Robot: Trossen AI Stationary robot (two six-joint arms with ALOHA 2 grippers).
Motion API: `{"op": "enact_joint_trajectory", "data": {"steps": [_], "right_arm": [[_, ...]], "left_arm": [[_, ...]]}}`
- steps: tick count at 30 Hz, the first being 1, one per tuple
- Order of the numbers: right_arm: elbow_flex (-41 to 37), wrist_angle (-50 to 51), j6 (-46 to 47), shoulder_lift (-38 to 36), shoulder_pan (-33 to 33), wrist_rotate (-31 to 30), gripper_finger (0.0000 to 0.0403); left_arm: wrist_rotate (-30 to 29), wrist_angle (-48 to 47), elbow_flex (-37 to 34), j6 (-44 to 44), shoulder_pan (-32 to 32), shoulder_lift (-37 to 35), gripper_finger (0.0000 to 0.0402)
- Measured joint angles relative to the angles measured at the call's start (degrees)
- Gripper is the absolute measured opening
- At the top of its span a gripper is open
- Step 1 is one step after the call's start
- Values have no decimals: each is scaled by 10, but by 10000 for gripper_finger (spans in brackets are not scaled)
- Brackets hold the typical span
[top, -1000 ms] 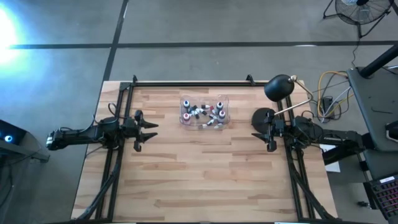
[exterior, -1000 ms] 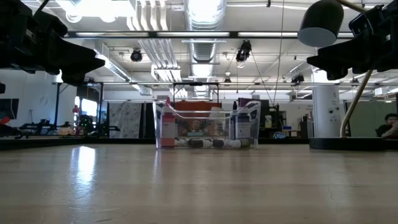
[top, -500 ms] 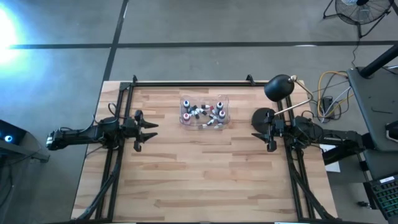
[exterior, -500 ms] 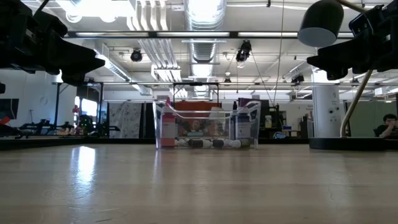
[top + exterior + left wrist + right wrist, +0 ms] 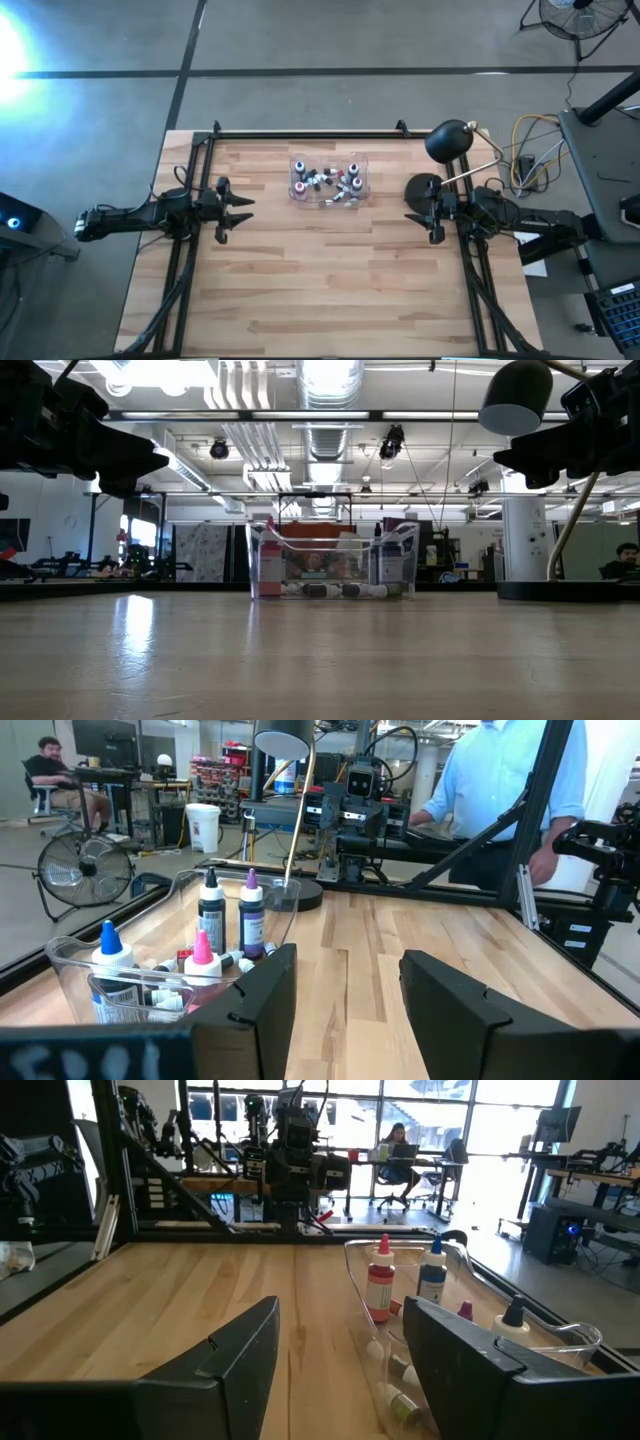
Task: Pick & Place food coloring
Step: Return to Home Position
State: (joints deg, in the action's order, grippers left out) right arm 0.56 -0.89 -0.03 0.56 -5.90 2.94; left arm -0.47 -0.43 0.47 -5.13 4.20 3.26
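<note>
The food coloring point(image 5: 330, 181) is several tiny dropper bottles, some upright and some lying, inside a clear plastic box point(image 5: 297, 163) at the table's far middle. The left wrist view shows bottles with black, purple, blue and pink caps point(image 5: 211, 906); the right wrist view shows a red-capped bottle point(image 5: 379, 1286) and a blue-capped one point(image 5: 432, 1277). My left gripper point(image 5: 244, 209) hovers open at the table's left side, level, pointing toward the right. My right gripper point(image 5: 410, 217) hovers open at the right side, pointing left. Both stand well short of the box with nothing between their fingers point(image 5: 262, 1005) point(image 5: 225, 1363).
A black desk lamp stands at the far right, its base point(image 5: 421, 187) beside my right gripper and its head point(image 5: 448, 140) above. A black frame rail point(image 5: 305, 134) runs along the far edge. A person in a light blue shirt point(image 5: 492, 780) stands beyond the table. Bare wood point(image 5: 330, 280) lies near.
</note>
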Motion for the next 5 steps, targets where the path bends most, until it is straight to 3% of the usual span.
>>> {"op": "enact_joint_trajectory", "data": {"steps": [5], "right_arm": [[0,0,0,0,0,0,208]], "left_arm": [[0,0,0,0,0,0,154]]}}
